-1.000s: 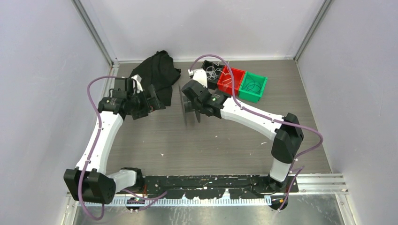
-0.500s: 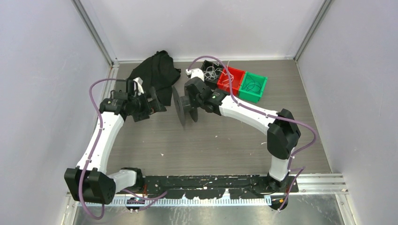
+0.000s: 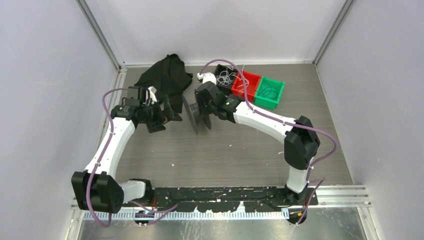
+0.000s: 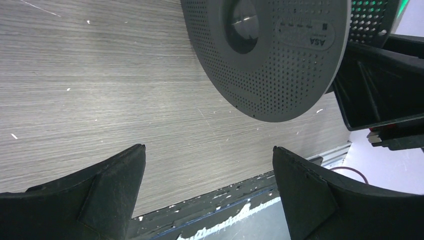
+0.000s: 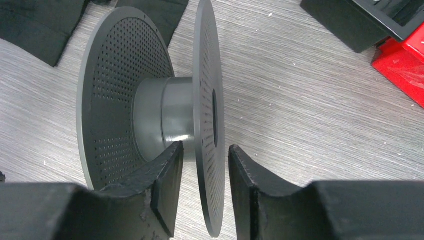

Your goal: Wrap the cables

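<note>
From the near edge, my left hand (image 4: 207, 165) is held well above the grey wood-grain counter (image 3: 225, 155). Its fingers are spread wide and hold nothing. It faces the flat side of a dark grey perforated plastic spool (image 4: 265, 55), which is upright on edge just beyond it.

My right hand (image 5: 205, 155) straddles one flange of that spool, with one finger inside by the hub and one outside. The fingers are parted with a sliver of gap on either side, so the hand is not pinching.

Farther back, a crumpled black cloth (image 3: 167, 77) lies on the left. On the right three small plastic bins stand in a row — a black bin (image 3: 220, 68), a red bin (image 3: 246, 85) and a green bin (image 3: 270, 92). The thin white curly cables (image 3: 228, 78) lie tangled in the black bin — behind the right hand and apart from the spool.
</note>
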Robot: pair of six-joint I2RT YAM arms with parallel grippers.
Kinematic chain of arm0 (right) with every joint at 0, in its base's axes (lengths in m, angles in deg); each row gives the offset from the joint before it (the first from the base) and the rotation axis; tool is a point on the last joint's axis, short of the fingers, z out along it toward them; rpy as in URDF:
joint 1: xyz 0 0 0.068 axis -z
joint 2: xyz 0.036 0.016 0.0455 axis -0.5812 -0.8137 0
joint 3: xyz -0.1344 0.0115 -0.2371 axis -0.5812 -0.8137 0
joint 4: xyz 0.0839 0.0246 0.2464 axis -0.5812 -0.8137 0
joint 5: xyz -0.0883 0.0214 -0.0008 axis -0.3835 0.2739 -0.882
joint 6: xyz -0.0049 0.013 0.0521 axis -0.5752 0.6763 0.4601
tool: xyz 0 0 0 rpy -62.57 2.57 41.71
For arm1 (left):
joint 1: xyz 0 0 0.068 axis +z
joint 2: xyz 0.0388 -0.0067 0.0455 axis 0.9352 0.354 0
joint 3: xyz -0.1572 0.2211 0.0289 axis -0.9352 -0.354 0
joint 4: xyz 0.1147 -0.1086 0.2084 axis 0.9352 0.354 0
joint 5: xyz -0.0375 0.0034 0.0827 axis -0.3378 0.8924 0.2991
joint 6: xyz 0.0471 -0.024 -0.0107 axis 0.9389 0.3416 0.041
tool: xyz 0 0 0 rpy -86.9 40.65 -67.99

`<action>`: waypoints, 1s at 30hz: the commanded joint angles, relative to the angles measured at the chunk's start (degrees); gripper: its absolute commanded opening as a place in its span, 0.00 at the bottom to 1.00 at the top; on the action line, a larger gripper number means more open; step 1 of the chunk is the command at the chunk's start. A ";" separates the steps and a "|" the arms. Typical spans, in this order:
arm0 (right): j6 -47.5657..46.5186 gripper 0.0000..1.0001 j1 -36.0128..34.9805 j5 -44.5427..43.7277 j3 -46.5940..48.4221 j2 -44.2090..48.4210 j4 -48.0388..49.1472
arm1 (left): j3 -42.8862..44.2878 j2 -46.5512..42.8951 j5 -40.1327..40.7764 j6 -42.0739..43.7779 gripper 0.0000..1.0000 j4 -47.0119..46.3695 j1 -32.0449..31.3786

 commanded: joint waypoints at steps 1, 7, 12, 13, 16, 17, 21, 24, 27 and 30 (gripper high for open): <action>0.93 0.47 0.03 1.33 0.55 0.38 1.43 | 0.64 0.11 -3.56 -1.70 1.00 -3.05 0.28; 1.59 0.57 0.02 1.31 0.14 2.72 0.59 | -0.40 -0.02 -4.61 -3.15 1.00 -4.74 0.24; 1.56 0.63 -0.01 0.41 0.46 4.40 -0.54 | 0.33 0.51 -5.02 -3.68 1.00 -5.30 0.24; 1.37 0.63 0.00 0.13 0.46 4.65 -0.61 | 0.50 0.55 -5.04 -3.91 1.00 -5.38 0.20; 0.74 0.64 0.01 -0.74 0.75 4.77 -1.47 | 1.41 0.47 -4.10 -4.40 1.00 -5.40 -0.37; 0.60 0.66 0.10 -1.01 1.07 4.75 -1.93 | 1.78 0.35 -3.56 -4.50 1.00 -5.39 -0.64; 0.28 0.64 0.12 -1.04 1.60 4.88 -2.69 | 3.10 -0.27 -0.53 -5.27 0.99 -4.61 -2.40; 0.03 0.41 0.05 -0.81 1.20 4.64 -2.75 | 4.28 -0.48 2.29 -6.14 0.99 -3.71 -4.02; -0.60 0.19 0.07 -0.04 1.52 3.59 -3.41 | 4.99 -0.59 3.96 -7.72 0.98 -3.54 -4.78; -2.31 0.01 0.09 1.11 1.82 3.43 -3.01 | 5.60 -0.52 5.37 -10.13 0.97 -3.10 -4.98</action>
